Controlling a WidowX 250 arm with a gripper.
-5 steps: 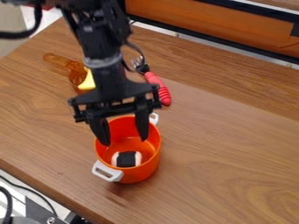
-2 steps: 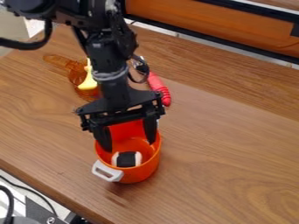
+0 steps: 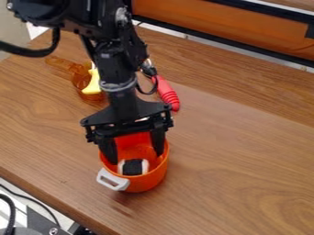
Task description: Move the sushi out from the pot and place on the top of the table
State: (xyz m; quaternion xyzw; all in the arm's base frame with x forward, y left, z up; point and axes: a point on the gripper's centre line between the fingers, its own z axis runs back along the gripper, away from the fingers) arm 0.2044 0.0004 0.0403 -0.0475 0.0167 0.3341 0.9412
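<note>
Wooden table (image 3: 239,160), sushi (image 3: 132,167) inside orange pot (image 3: 149,181), long axis sideways, claw (image 3: 136,158) spread apart

Black segmented arm with exposed silver screws, looping black cable, and pale grey band.

Our gripper (image 3: 135,159) sunk lower into the orange pot (image 3: 147,182), its fingertips nearer the sushi (image 3: 132,167), our black arm (image 3: 115,62) shifted down and slightly rightward in our view

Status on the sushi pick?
Gripper open, jaws apart just inside the pot. Sushi on the pot's floor, not grasped. Pot wall close around the jaws.
</note>
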